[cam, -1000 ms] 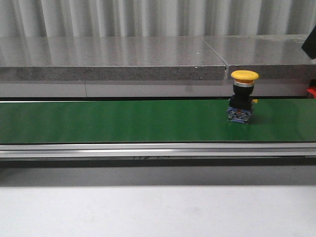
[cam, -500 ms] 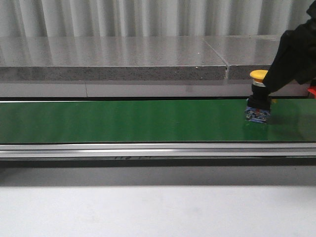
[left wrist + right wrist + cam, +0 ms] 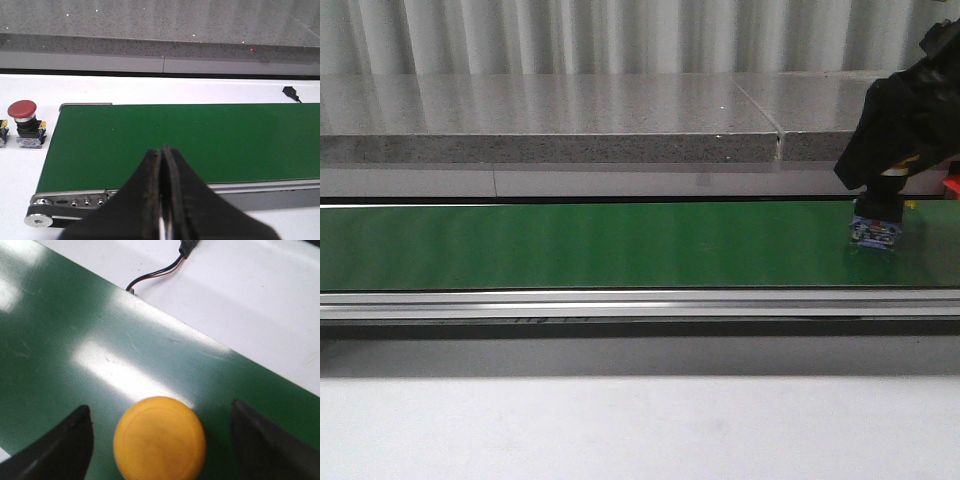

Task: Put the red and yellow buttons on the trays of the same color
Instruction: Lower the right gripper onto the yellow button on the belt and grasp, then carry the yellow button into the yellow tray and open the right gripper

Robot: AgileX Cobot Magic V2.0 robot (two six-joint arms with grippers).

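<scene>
A yellow button (image 3: 160, 440) stands upright on the green belt (image 3: 60, 350). My right gripper (image 3: 160, 406) is open above it, one dark finger (image 3: 75, 440) on each side of the cap, apart from it. In the front view the button's blue base (image 3: 876, 231) and black body show under my right arm (image 3: 905, 110). A red button (image 3: 23, 109) stands on the white table beside the belt's end. My left gripper (image 3: 161, 150) is shut and empty over the belt's near edge. The trays are out of view.
A grey stone ledge (image 3: 550, 120) runs behind the belt (image 3: 570, 245). The edge of another button base (image 3: 3, 133) shows beside the red one. A black and red cable (image 3: 155, 272) lies on the white table past the belt. A red object (image 3: 951, 186) is at the far right.
The yellow button has travelled right along the belt. My right arm has come in from the right and down over it, hiding most of its cap in the front view.
</scene>
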